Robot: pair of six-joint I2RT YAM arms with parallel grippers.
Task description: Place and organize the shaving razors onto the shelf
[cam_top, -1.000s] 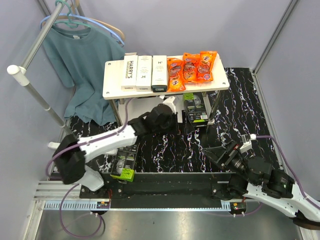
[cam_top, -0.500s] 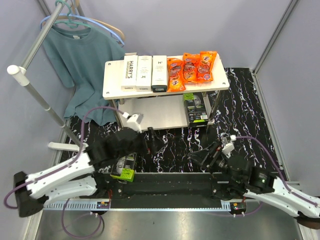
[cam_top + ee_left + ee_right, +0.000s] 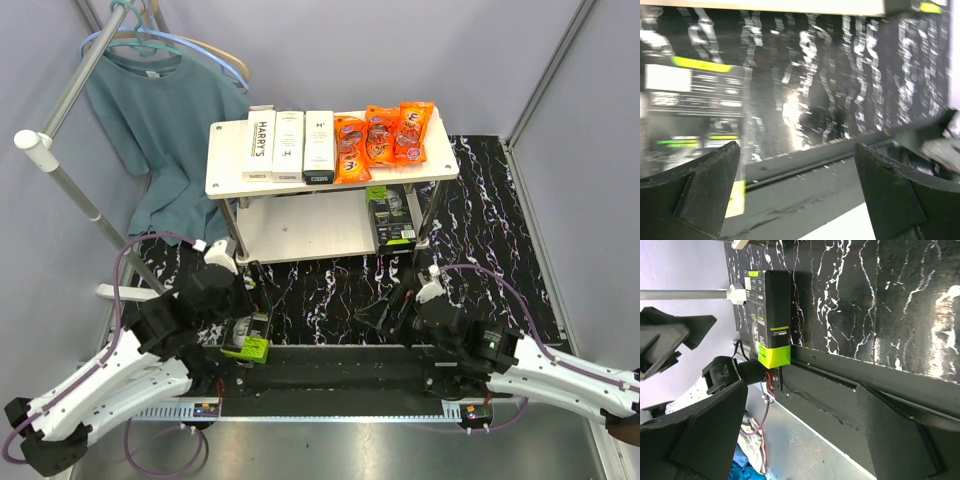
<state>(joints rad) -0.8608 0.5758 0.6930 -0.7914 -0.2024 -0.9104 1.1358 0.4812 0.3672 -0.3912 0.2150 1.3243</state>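
Three slim white shaving razors boxes [image 3: 288,146] lie side by side on the left of the shelf's top board [image 3: 225,175]. A black razor box with a lime-green label [image 3: 392,217] stands on the lower board at its right end. Another black box [image 3: 246,335] [image 3: 695,110] [image 3: 771,315] lies at the table's near edge. My left gripper [image 3: 243,300] [image 3: 800,192] hangs open just above and beside that box, nothing between its fingers. My right gripper [image 3: 380,315] [image 3: 800,435] is open and empty near the table's front middle, pointing left toward the box.
Orange snack packets [image 3: 385,132] fill the right of the top board. A teal T-shirt [image 3: 160,120] hangs on a garment rail [image 3: 70,190] at the left, close to the shelf. A black rail [image 3: 340,360] runs along the table's near edge.
My left arm has pulled back from the shelf's lower board toward the near left, open and empty. The right arm has swung left and nearer. The black box stays on the lower board.
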